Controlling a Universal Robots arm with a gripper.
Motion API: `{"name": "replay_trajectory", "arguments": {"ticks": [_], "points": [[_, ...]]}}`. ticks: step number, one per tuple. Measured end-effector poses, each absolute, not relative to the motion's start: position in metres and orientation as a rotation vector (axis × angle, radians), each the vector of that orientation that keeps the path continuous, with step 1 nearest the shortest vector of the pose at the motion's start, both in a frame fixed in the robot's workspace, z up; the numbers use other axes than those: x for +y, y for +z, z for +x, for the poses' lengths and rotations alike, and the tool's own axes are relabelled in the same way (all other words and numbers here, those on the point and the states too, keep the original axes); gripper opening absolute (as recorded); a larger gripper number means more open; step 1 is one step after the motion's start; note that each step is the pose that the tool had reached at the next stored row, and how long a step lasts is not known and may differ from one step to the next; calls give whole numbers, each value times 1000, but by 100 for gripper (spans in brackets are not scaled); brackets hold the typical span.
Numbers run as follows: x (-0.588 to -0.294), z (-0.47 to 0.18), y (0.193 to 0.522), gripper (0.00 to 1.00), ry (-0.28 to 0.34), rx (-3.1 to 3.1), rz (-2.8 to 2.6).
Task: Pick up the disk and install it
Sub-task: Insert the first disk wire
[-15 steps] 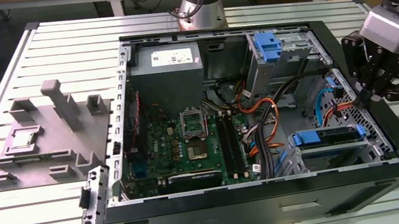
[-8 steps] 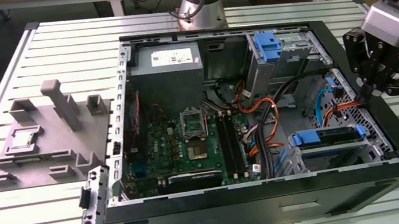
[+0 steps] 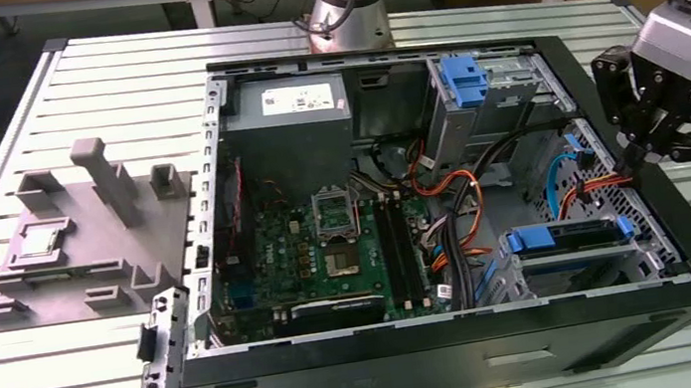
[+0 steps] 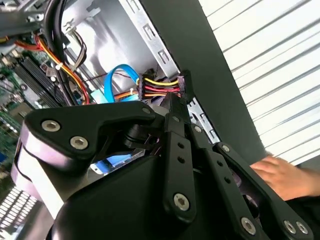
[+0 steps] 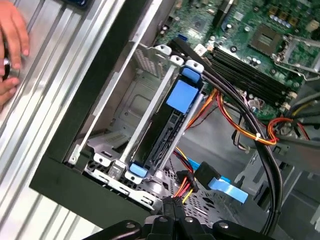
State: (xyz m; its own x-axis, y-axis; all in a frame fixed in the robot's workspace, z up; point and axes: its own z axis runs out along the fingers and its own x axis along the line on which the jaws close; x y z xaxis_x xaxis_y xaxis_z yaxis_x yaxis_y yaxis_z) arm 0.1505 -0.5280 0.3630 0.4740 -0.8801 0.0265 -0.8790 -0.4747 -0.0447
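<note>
The disk (image 3: 566, 236) sits on edge in the drive cage at the near corner of the open computer case (image 3: 472, 338), on the exterior view's right. Its bright blue rail (image 5: 180, 95) faces up between the cage walls. My gripper (image 3: 645, 152) hangs over the case's wall on that side, a short way beyond the cage. Its fingertips (image 5: 168, 210) are together with nothing between them. They stand beside a black power plug (image 4: 181, 84) with yellow, red and black wires. The gripper is apart from the disk.
A person's hand (image 4: 280, 175) rests on the slatted table beside the case and also shows in the first wrist view (image 5: 10, 45). A tall blue bracket (image 3: 462, 78) stands in the far cage. A grey fixture (image 3: 84, 238) lies on the exterior view's left. Cables (image 3: 454, 200) cross the motherboard (image 3: 325, 247).
</note>
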Motion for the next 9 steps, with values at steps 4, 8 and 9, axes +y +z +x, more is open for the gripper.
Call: {"name": "replay_trajectory", "arguments": {"ticks": [4, 8, 9], "points": [[-528, 151, 362, 10, -91, 1521, -2712], [-528, 151, 361, 10, -125, 1463, -2735], [-528, 151, 361, 10, -125, 1439, -2746]]}}
